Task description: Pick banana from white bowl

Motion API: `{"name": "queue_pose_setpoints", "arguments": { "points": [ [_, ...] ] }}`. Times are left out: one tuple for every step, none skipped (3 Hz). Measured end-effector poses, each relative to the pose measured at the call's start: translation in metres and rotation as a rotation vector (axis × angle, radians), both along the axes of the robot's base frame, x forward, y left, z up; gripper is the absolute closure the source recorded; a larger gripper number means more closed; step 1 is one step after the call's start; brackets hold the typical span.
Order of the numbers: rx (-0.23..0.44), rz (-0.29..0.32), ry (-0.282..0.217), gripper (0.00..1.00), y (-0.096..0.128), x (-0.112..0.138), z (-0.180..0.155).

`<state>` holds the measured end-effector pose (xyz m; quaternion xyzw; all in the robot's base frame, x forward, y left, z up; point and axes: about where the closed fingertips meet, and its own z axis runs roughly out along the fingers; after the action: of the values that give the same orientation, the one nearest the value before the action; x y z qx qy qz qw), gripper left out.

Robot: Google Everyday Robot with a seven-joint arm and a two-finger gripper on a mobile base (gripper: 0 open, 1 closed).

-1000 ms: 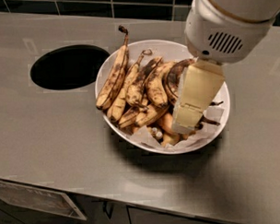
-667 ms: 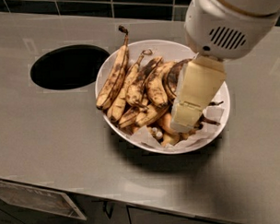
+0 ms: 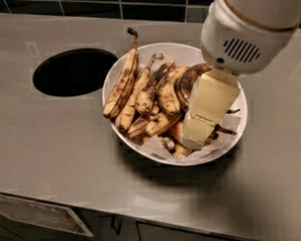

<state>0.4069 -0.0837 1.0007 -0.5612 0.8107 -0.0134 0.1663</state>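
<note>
**Cream gripper above the fruit, nothing lifted yet**

Cream-coloured and blunt, my gripper (image 3: 194,139) hovers over the right side of the white bowl (image 3: 120,68). Its tip is above the fruit and the crumpled paper lining (image 3: 155,147) near the near rim. I come in from above because the bowl is shallow and the pile is loose, so a steep approach disturbs fewer neighbours.

The banana (image 3: 187,80) I want is the thick, strongly curved one, dark brown-black. It lies at the far right of the pile, and my gripper covers one end of it. The long speckled bananas (image 3: 123,86) fan out to the left, well within my reach. My own housing hides the contact, so I cannot tell whether the gripper is apart or clamped on anything.

Left of the bowl, a round black hole (image 3: 74,71) is cut into the grey counter (image 3: 53,160).

Against the frame from a second ago, I sit almost where I was. The pile has kept its arrangement and the banana has not risen, so I judge the grasp has not begun.
</note>
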Motion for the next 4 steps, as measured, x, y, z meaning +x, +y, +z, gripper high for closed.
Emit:
{"name": "queue_pose_setpoints", "arguments": {
  "points": [
    [0.052, -0.090, 0.058, 0.00, -0.005, 0.000, -0.015],
    [0.055, -0.086, 0.047, 0.00, -0.002, 0.000, -0.011],
    [0.072, -0.081, 0.060, 0.00, 0.011, 0.011, -0.017],
    [0.092, -0.090, 0.084, 0.00, 0.019, 0.022, -0.029]
  ]
}}
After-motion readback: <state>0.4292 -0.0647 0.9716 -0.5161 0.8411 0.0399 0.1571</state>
